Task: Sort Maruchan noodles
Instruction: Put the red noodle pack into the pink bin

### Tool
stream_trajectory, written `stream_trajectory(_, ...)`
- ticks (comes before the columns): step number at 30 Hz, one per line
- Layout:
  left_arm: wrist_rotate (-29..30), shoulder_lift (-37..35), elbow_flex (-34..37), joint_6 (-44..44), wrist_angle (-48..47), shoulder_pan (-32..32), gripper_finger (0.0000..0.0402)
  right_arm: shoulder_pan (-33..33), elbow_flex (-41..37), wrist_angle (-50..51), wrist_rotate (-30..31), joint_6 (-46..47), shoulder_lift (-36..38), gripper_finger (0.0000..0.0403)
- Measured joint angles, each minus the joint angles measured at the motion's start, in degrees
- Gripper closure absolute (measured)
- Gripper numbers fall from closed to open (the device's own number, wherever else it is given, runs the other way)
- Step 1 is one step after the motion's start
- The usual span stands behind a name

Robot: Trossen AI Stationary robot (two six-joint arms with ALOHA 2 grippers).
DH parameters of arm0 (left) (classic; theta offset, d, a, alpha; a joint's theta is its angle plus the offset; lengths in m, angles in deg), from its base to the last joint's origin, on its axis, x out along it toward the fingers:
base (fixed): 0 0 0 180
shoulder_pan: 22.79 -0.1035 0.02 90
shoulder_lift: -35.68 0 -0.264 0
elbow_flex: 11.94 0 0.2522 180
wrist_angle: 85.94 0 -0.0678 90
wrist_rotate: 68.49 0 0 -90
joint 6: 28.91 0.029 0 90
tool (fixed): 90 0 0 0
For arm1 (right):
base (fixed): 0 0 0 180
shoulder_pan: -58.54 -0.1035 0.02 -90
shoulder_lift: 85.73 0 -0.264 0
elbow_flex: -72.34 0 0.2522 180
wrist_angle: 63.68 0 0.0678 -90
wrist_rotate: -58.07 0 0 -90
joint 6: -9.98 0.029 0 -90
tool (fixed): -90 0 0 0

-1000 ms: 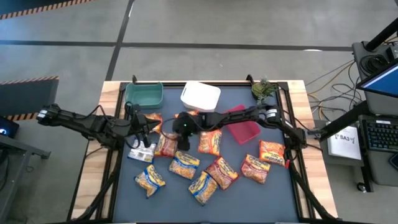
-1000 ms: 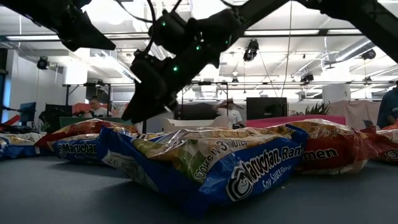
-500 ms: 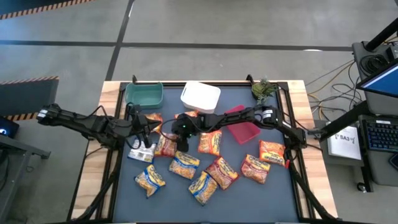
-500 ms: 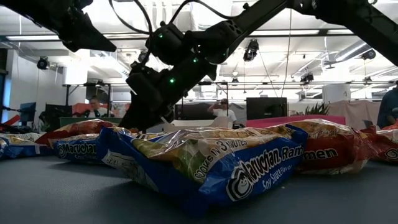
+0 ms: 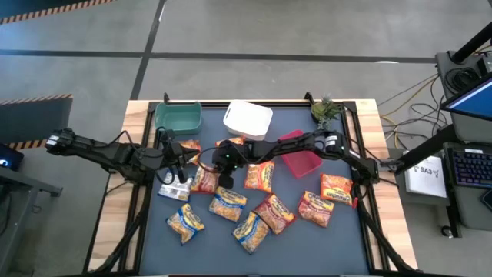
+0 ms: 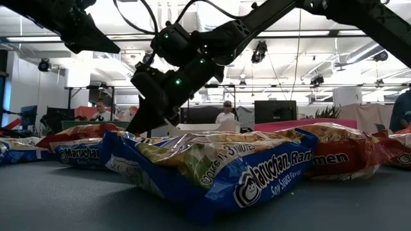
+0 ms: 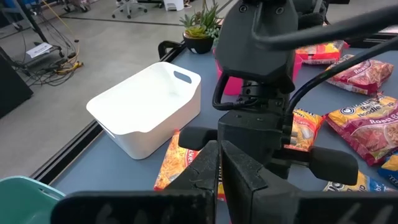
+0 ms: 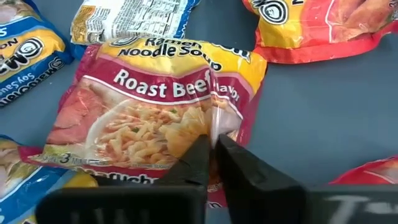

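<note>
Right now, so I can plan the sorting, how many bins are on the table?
3: a green bin at the top-left corner in the high view, a white bin just right of it, and a red bin further right. None seems hidden.

1. The right gripper [image 6: 149,119] has swung lower toward the noodle packets [image 6: 212,168] over the last second (most of that drop came in the first half).
2. In the room beyond the bench, a person [image 6: 225,115] in the background has shifted posture, arms now down.
</note>
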Motion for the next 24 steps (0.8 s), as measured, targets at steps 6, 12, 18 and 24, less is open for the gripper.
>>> stream_trajectory(6, 0.06, 0.13, 0.00, 0.00, 0.26, 0.00, 0.0402, -0.30, -0.01, 0.68, 0.00, 0.67, 1.67, 0.0394)
stream_trajectory(12, 0.07, 0.15, 0.00, 0.00, 0.55, 0.00, 0.0402, -1.33, -0.01, 3.41, 0.70, 0.40, 4.48, 0.0394)
stream_trajectory(18, -1.33, 0.68, 0.00, -0.30, -0.61, 0.00, 0.0402, -2.96, -0.01, 13.00, 4.91, 3.98, 6.65, 0.0394)
stream_trajectory(24, -12.21, 4.25, 0.00, -5.88, -7.72, -0.01, 0.0402, -4.16, -0.04, 18.74, 6.72, 14.40, 6.82, 0.0394)
